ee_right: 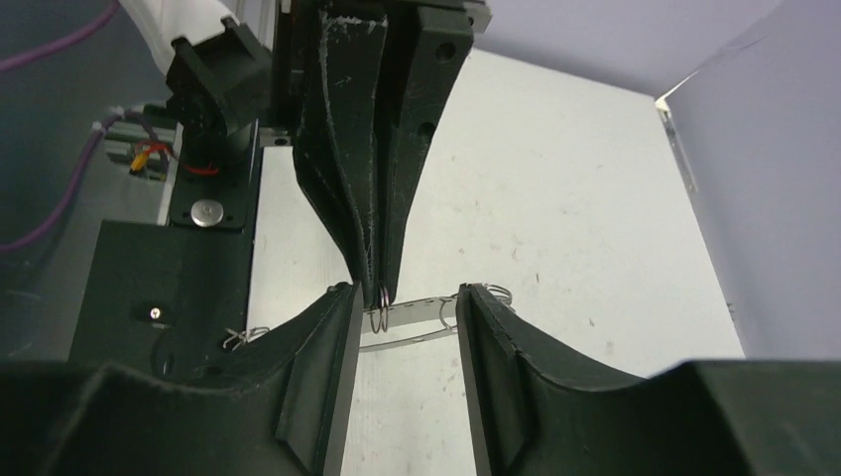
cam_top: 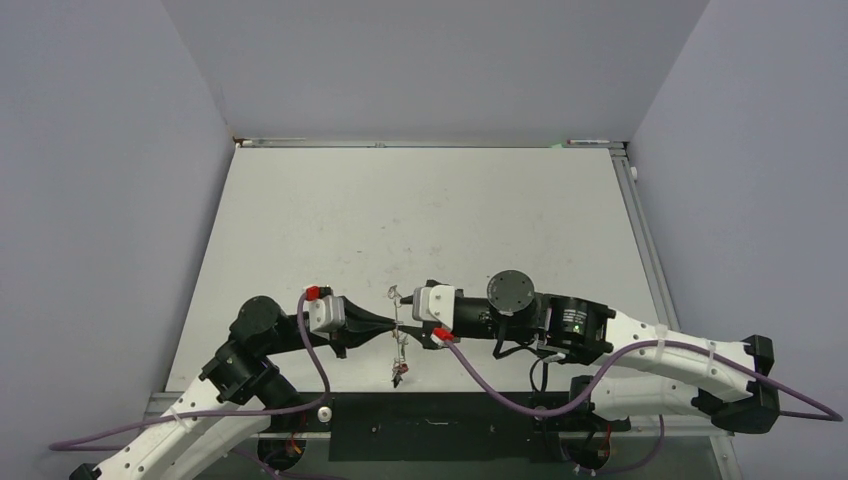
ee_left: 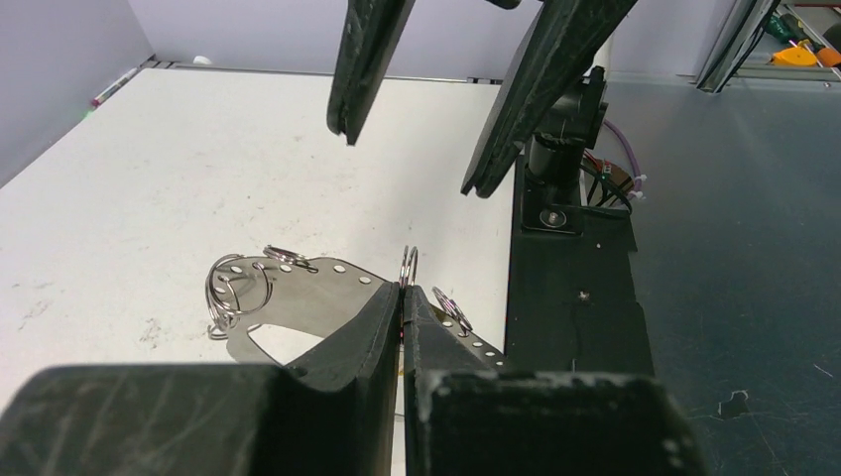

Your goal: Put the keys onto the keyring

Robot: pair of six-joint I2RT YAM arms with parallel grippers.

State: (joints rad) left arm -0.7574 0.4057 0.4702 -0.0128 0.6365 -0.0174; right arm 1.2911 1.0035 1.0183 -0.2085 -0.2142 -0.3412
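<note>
My left gripper [ee_left: 402, 290] is shut on a small wire ring [ee_left: 408, 266] that hangs on the keyring [ee_left: 298, 288], here a shiny silver band with small holes. Other small rings [ee_left: 233, 288] hang on the band. My right gripper [ee_right: 402, 297] is open, its two fingers either side of the left fingertips [ee_right: 369, 268] and the pinched ring [ee_right: 380, 315]; the band [ee_right: 421, 310] crosses just beyond them. In the top view both grippers meet at the table's near edge, left [cam_top: 390, 325], right [cam_top: 412, 315]. Keys [cam_top: 400, 372] dangle below them, one with a red tag; details are too small.
The white table [cam_top: 430, 220] stretches away behind the grippers, with walls on three sides. A black base plate [ee_left: 570, 307] lies along the near edge under the grippers. A small bent wire ring hangs on the band, above the plate's edge.
</note>
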